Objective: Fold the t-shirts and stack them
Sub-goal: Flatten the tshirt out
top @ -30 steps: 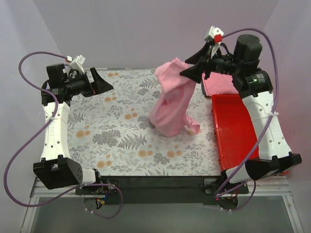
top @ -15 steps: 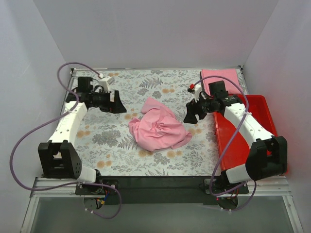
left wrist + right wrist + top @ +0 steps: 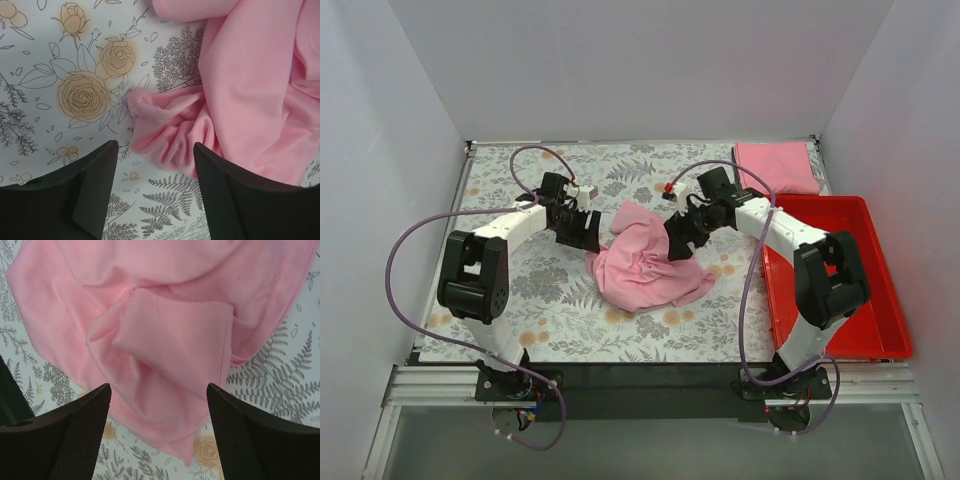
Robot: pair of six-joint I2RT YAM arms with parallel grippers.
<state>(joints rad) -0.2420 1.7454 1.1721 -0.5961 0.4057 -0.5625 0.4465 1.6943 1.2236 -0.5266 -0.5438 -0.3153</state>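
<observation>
Now the crumpled pink t-shirt [image 3: 645,265] lies in a heap on the flowered desk [image 3: 520,290], between my two arms. My left jaws are partly open and empty, with its bunched left edge just ahead of them. My right jaws, spread wider, hover over its far right part, gripping nothing. A folded pink t-shirt [image 3: 775,165] lies at the far right corner, beyond the red bin [image 3: 840,280].
</observation>
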